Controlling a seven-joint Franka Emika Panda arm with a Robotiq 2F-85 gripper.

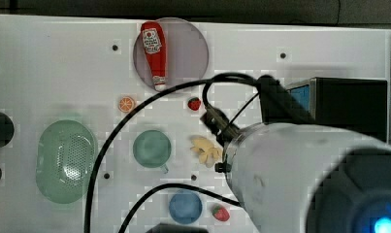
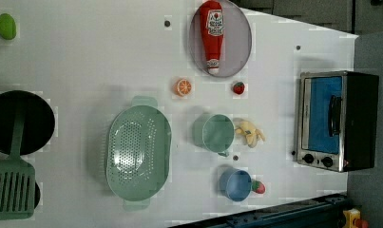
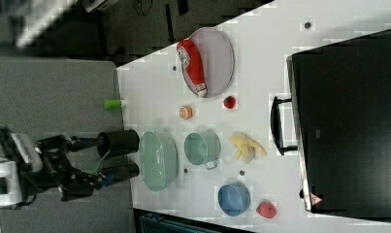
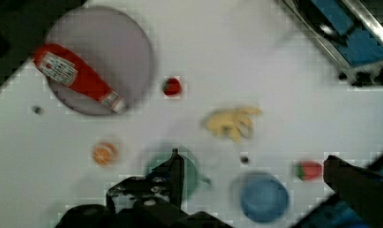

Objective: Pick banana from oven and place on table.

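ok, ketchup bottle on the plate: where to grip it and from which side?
Come from above, fingers across the wide red body near the label. The ketchup bottle lies flat on the grey-lilac plate, cap end toward the cups, so its long sides are exposed. The narrow neck looks easier to slip. The gripper is open, probably wide enough.

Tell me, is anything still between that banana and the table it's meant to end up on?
No. The banana already lies on the white table, between the green cup and the closed oven. The hand is open, holding nothing.
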